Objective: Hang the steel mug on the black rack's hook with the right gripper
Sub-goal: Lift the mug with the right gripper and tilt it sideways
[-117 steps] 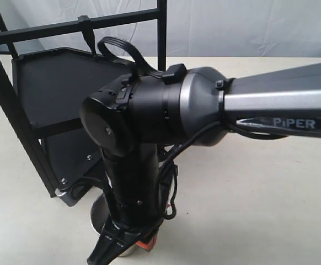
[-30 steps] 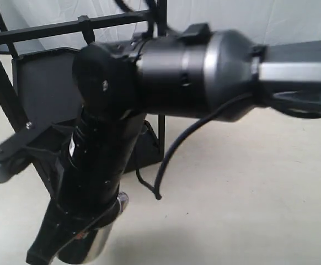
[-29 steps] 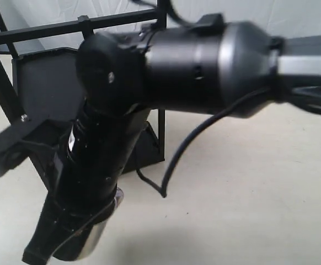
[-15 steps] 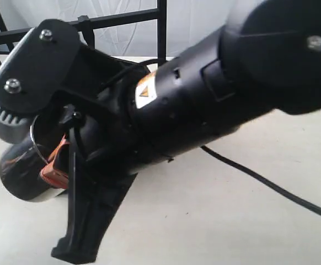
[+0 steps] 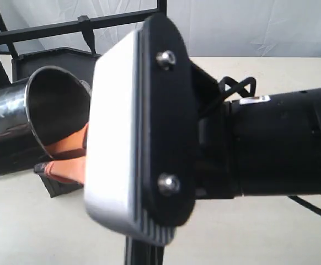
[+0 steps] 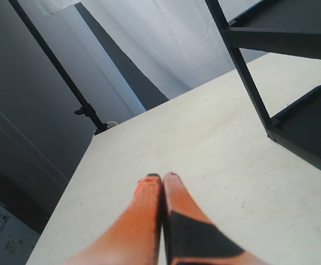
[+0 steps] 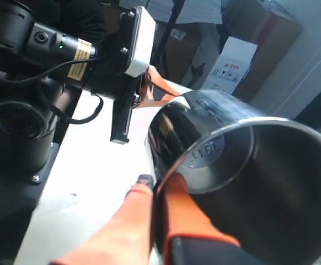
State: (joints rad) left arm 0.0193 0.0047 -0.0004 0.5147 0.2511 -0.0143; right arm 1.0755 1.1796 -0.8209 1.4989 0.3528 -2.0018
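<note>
The steel mug (image 5: 14,130) hangs in the air on its side at the left of the exterior view, its open mouth turned toward the camera. My right gripper (image 5: 61,160) is shut on the mug's wall, one orange pad (image 5: 72,144) inside the rim and one outside. The right wrist view shows the same pinch on the mug (image 7: 243,165) by the right gripper (image 7: 159,179). The mug's handle is hidden. Behind it stands the black rack (image 5: 50,58), the hook (image 5: 86,32) jutting down from its crossbar above the mug. My left gripper (image 6: 161,176) is shut on nothing over the table.
My right wrist's silver-grey plate (image 5: 113,138) fills the middle of the exterior view and hides much of the rack. The left arm (image 7: 50,44) appears beyond the mug in the right wrist view. A rack leg (image 6: 249,83) and shelf (image 6: 309,132) stand beside the left gripper.
The right gripper has lifted the mug off the table and swung it up toward the rack's crossbar. The wrist has turned, so the mug's mouth now faces the camera.
</note>
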